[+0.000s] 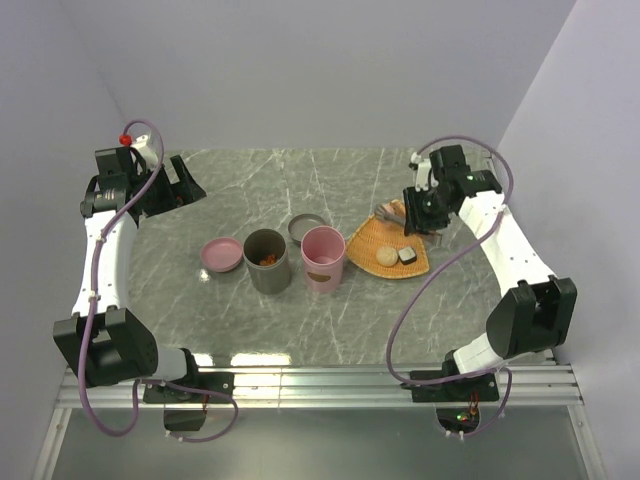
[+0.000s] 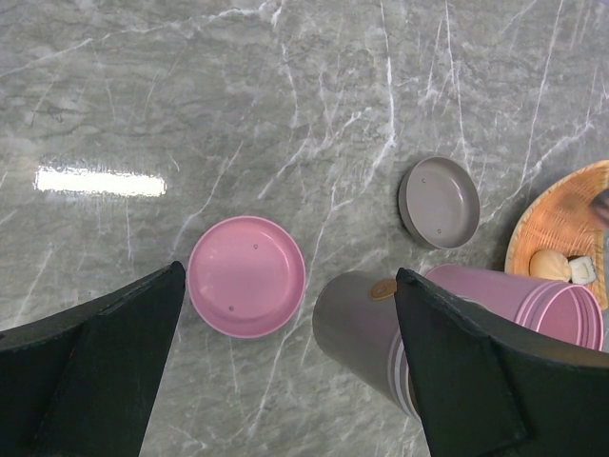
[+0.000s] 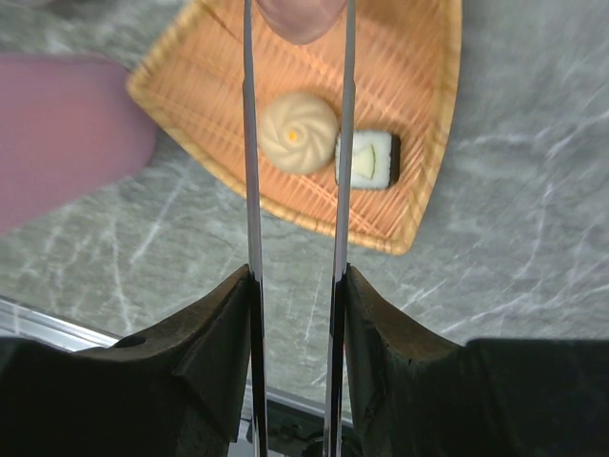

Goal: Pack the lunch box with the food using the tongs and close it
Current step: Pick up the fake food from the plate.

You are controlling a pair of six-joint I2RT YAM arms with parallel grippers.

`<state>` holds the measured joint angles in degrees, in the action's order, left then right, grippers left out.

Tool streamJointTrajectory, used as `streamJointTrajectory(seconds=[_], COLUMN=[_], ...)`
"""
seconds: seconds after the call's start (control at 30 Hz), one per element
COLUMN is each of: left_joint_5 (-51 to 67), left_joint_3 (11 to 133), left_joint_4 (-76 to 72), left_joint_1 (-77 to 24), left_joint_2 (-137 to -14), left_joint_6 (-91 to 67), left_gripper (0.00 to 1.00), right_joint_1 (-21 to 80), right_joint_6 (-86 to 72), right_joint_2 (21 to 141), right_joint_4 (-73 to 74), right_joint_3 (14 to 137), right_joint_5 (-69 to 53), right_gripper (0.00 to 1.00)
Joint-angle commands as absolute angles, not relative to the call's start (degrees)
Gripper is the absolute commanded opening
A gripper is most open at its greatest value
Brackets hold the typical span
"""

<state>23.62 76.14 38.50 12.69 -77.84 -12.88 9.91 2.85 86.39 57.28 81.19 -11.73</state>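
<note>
My right gripper (image 3: 295, 286) is shut on the silver tongs (image 3: 249, 171), one finger pressed against each arm. The tong tips pinch a pink ball (image 3: 300, 19) at the far end of the orange woven tray (image 3: 419, 205). A beige ball (image 3: 298, 133) and a dark block with a pale top (image 3: 367, 159) lie on that tray. From above, the right gripper (image 1: 420, 215) hangs over the tray's (image 1: 372, 240) back corner. The grey lunch box cup (image 1: 267, 260) holds orange-brown bits; the pink cup (image 1: 323, 258) stands beside it. My left gripper (image 1: 180, 185) is open and holds nothing.
A pink lid (image 2: 245, 276) lies flat left of the cups, and a grey lid (image 2: 440, 202) lies behind them. The grey cup (image 2: 366, 328) and pink cup (image 2: 533, 300) stand close together. Marble table, walls on three sides, metal rail at the near edge.
</note>
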Motion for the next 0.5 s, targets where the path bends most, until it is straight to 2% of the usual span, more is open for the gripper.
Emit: streamJointTrajectory(seconds=[0.0, 0.3, 0.47], left_joint_5=[24.26, 24.79, 24.00], left_joint_3=[78.22, 77.26, 76.73], left_joint_4=[37.97, 37.53, 37.53], left_joint_1=[12.92, 13.01, 13.01], left_joint_2=[-77.69, -77.61, -77.61], left_joint_6=[-12.57, -12.74, -12.22], left_gripper=[0.99, 0.99, 0.99], right_joint_1=[9.23, 11.24, 24.94], right_joint_6=[4.56, 10.88, 12.83], right_joint_2=[83.50, 84.46, 82.88], right_joint_4=[58.96, 66.96, 66.27], right_joint_3=[88.49, 107.57, 108.28], right_joint_5=[-14.40, -29.61, -29.36], right_gripper=[0.32, 0.33, 0.33])
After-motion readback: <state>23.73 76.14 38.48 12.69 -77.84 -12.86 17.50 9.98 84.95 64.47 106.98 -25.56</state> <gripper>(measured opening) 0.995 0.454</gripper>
